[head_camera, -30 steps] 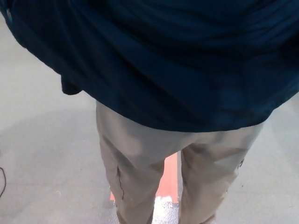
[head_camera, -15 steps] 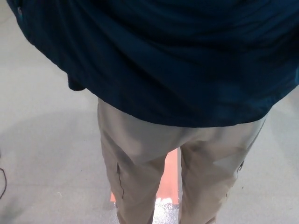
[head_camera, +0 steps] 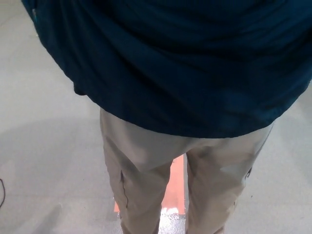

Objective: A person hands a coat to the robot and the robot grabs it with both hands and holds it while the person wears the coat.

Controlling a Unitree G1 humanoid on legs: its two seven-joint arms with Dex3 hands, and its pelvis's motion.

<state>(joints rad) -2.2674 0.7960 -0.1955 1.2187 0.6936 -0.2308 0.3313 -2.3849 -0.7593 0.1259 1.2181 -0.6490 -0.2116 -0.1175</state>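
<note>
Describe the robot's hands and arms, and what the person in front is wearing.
Neither robot hand nor arm is in view, so their look cannot be told. The person shows from the back: a dark navy coat, creased in soft folds, hangs over beige trousers with a seamed side pocket on one leg. The person's hands and sleeve ends are not in view either.

1. The coat point(head_camera: 185, 63) fills the upper part of the view, hanging over a person's trousers point(head_camera: 146, 161).
2. The legs stand on the floor point(head_camera: 48, 161), side by side.
3. A floor marking point(head_camera: 176, 187) shows between the legs.
4. A cable point(head_camera: 2, 192) lies at the left edge.
</note>
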